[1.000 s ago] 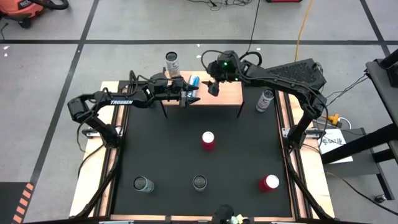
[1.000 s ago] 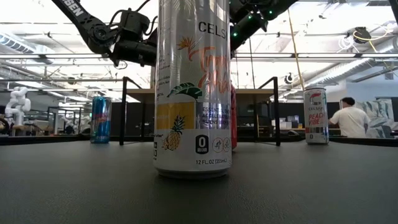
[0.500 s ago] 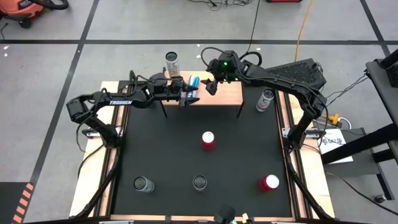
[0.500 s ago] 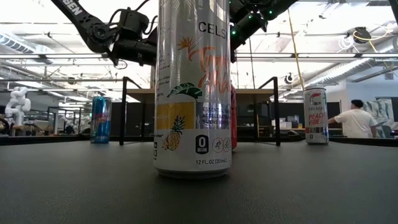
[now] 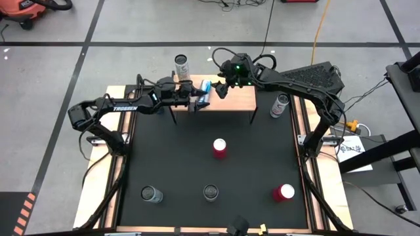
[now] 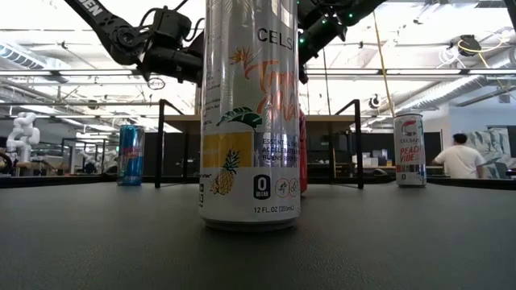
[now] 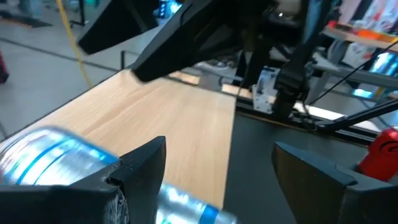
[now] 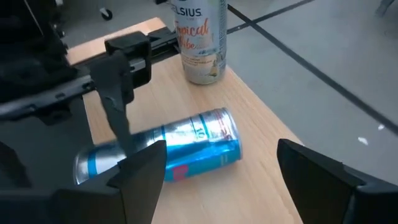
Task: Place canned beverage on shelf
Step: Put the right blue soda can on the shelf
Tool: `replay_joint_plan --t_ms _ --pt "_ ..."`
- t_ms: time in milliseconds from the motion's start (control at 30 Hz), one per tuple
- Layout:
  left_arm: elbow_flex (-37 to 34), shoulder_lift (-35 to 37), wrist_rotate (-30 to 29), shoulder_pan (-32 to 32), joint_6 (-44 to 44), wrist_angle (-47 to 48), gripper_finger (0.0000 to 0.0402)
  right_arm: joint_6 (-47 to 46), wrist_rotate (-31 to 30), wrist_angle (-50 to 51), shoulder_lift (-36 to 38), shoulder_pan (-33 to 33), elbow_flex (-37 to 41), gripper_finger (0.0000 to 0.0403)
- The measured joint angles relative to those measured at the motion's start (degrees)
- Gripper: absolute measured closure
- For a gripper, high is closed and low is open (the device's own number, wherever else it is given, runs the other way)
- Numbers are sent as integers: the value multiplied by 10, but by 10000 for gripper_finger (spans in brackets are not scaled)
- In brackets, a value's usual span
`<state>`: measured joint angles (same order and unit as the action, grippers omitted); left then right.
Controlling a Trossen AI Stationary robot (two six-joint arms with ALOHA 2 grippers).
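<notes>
Blue can (image 8: 166,150) lying on its side on shelf (image 5: 239,98), near left end. Left claw (image 5: 199,101) and right claw (image 5: 221,90) both released, flanking it. Needing level grip at mid-body, then uprighting beside silver can (image 8: 199,40).

The shelf (image 8: 267,149) is pale wood with a fine straight grain and a smooth, satiny top. At the frame's centre, the blue can (image 8: 180,149) on it is glossy metal with bright streaks of reflection. At top centre, the white can (image 8: 199,40) is glossy printed metal. The mat (image 5: 197,164) is matt black. The gripper fingers (image 8: 140,177) are dull black plastic. The table rim (image 5: 118,92) is bare light wood.
</notes>
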<state>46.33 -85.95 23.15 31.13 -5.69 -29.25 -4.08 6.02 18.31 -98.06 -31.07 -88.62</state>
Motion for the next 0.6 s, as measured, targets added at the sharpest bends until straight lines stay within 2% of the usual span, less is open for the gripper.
replay_joint_plan --t_ms 300,600 --pt "1 9 -5 3 16 21 107 -122 0 18 0 0 0 115" --pt "2 61 -5 3 31 67 107 -223 2 21 0 0 0 115"
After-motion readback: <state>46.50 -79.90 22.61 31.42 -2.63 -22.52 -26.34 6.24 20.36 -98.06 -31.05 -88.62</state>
